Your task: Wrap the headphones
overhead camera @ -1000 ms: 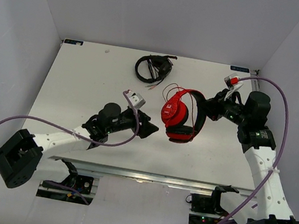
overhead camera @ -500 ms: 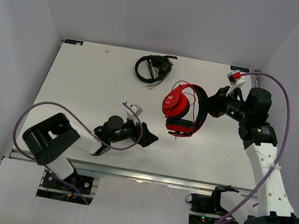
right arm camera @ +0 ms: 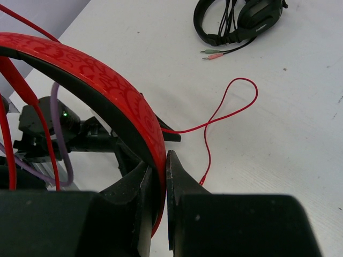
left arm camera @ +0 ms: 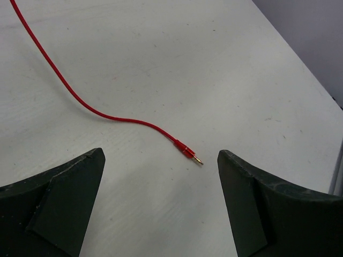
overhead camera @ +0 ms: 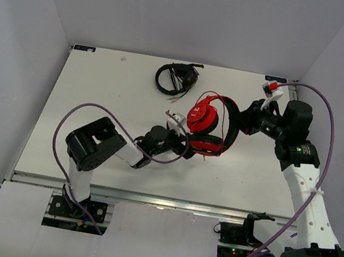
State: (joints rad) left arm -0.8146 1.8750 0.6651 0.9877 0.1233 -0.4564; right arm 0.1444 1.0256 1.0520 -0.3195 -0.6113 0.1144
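Left gripper (left arm camera: 161, 155): jaws spread wide with nothing between them. It hangs low over the white table (overhead camera: 99, 90), just left of the red headphones. From above its tips are hard to make out under the lower ear cup.
Black headset (overhead camera: 175, 77): lies flat near the far edge, well apart from both grippers. Its pink and green plugs show best in the right wrist view.
Cable (left arm camera: 80, 101): thin and red, it lies on the table and runs from the left wrist view's top-left corner in a curve down to the plug (left arm camera: 187, 152). The plug's metal tip points toward the near right, between the open jaws. The right wrist view shows a loop farther along the cable; the top view barely shows it.
Headphones (overhead camera: 206, 126): right of centre, held up by the headband (right arm camera: 123, 96). The band bows to the right and the ear cups (overhead camera: 200, 116) face left. The cups are stacked far to near. Whether the lower cup touches the table cannot be told.
Right gripper (right arm camera: 159, 171): clamped tight on the headband, which crosses the left part of the wrist view.
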